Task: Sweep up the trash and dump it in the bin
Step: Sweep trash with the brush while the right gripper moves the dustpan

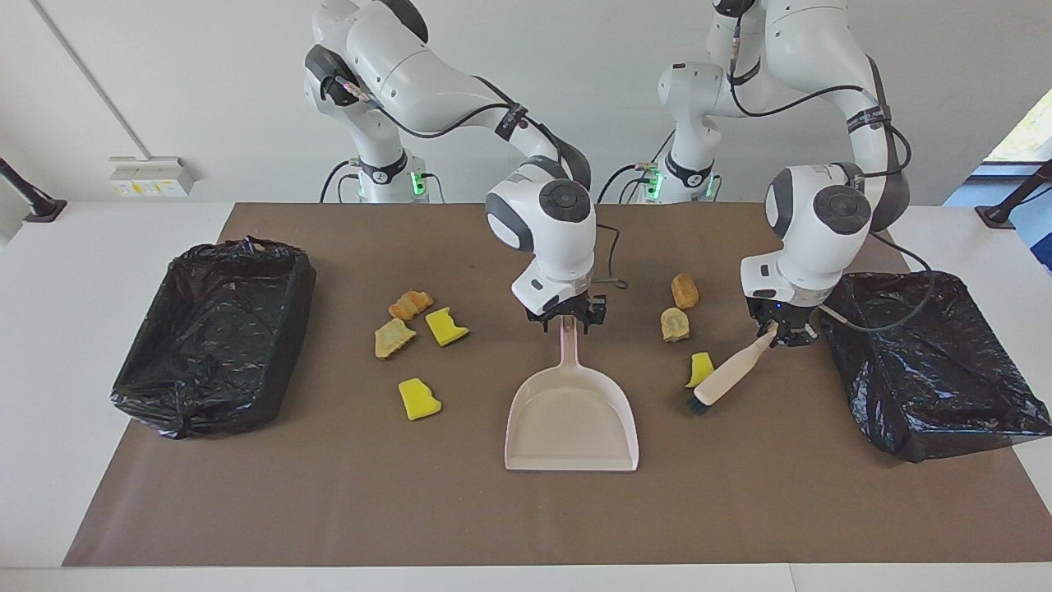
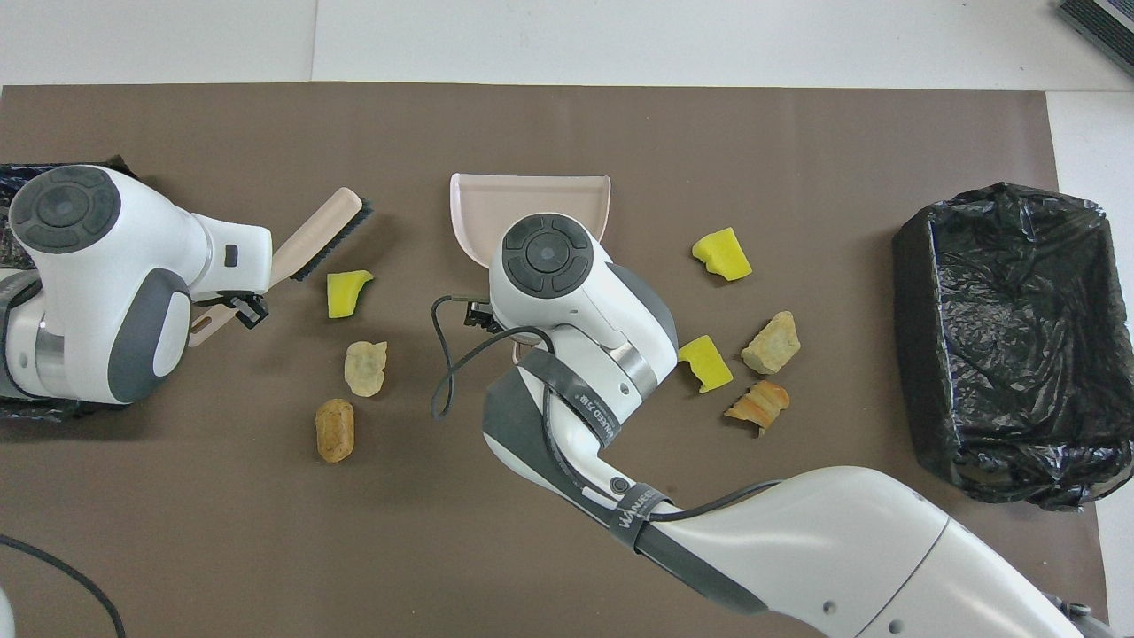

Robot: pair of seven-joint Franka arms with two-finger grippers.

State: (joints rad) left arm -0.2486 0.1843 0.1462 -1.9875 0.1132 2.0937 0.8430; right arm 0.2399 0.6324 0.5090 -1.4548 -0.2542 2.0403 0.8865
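Clamped in the left gripper point(image 1: 781, 333) by its handle, the hand brush point(image 1: 727, 380) slants down toward the brown mat point(image 1: 329, 510), its bristle end still in the air just beyond one yellow sponge scrap point(image 1: 700, 369). That scrap lies beside the dustpan point(image 1: 573, 419), toward the left arm's end of the table. Two bread-like scraps point(image 1: 675, 324) lie nearer the robots than it. Four more scraps point(image 1: 417, 337), two yellow and two golden-brown, lie on the mat off the dustpan's other edge, toward the right arm's end. The right gripper point(image 1: 567, 316) sits at the dustpan's handle; whether it grips I cannot tell. A black-lined bin point(image 1: 929, 362) stands at each end.
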